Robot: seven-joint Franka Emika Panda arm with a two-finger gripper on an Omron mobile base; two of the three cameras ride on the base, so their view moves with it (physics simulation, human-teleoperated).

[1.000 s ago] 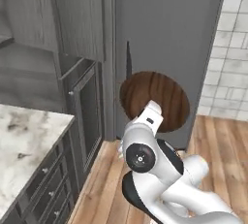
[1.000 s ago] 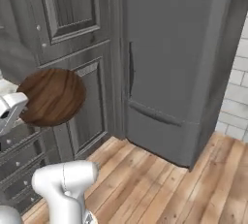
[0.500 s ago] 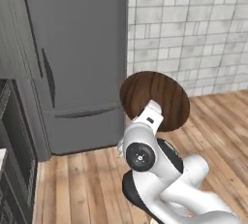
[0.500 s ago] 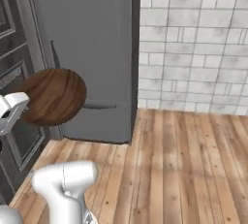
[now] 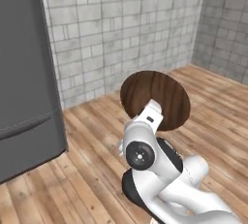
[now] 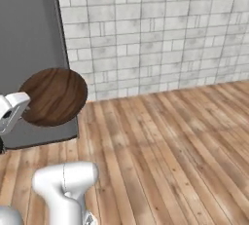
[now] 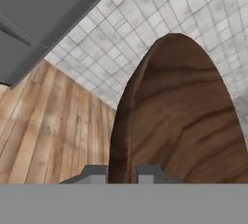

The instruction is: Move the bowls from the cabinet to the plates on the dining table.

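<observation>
Gripper [image 7: 122, 173] clamped tight on rim of bowl [image 7: 179, 121], fingertips mostly cut off at frame bottom; bowl held on edge above wrist, its lower rim hidden behind arm [image 5: 145, 145]; beyond, wood floor [image 6: 170, 146]; fridge [image 5: 24, 72] partly cropped; tile wall [image 6: 155, 29] farthest.

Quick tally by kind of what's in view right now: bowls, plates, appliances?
Bowls: 1, the dark wood-look bowl clamped on edge in the gripper
Plates: 0
Appliances: 1, the grey fridge
Total: 2
</observation>
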